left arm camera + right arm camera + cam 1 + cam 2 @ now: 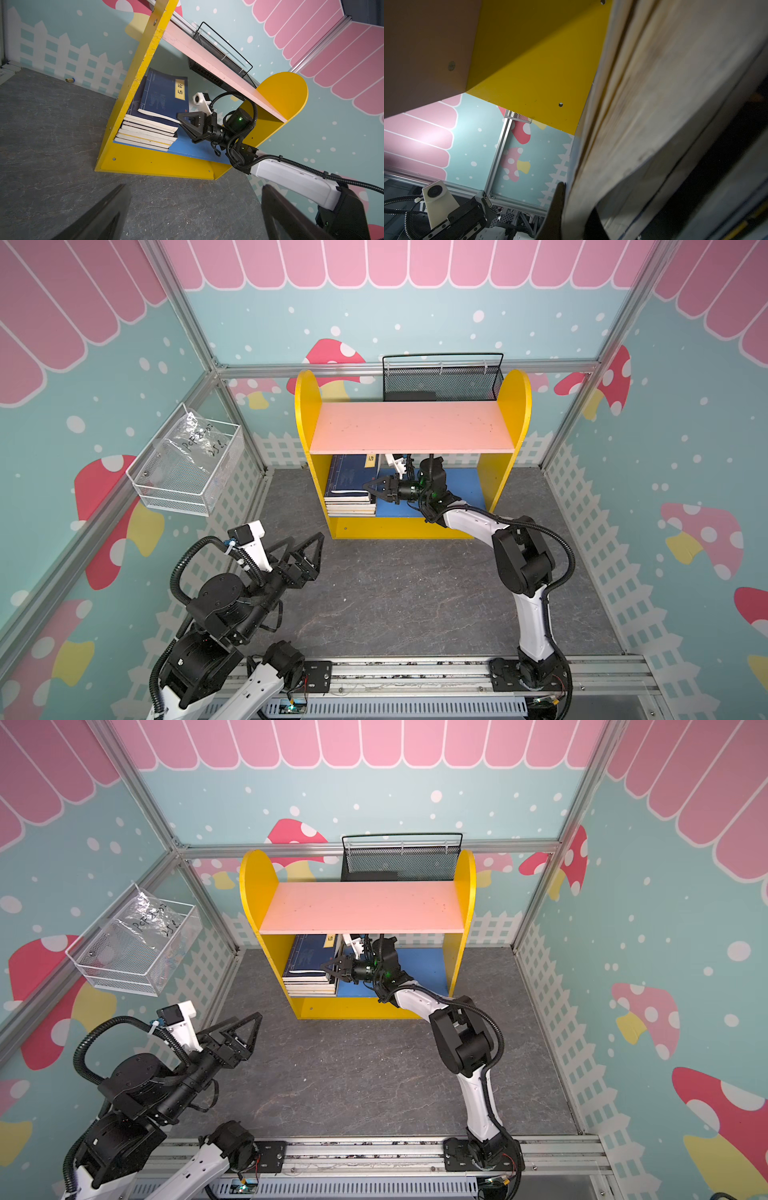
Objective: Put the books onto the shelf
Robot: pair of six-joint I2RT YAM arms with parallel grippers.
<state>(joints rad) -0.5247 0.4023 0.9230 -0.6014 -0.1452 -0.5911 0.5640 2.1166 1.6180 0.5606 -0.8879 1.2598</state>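
The shelf [309,414] [253,894] has yellow side panels, a bare pink upper board and a blue lower board. Several books [349,499] [309,982] lie in a flat stack at the left end of the lower board. The top navy book [164,95] has a yellow title label, and its near edge is lifted. My right gripper [368,486] [326,966] [575,201] reaches into the lower tier and is shut on that book's page edge [654,104]. My left gripper [303,541] [239,1021] [193,193] hangs open and empty over the grey floor, front left of the shelf.
A black mesh basket [442,379] stands behind the shelf's upper board. A white wire basket [187,472] holding a plastic bag hangs on the left wall. The right half of the blue board [469,489] holds only my right arm. A metal rail [415,676] runs along the front.
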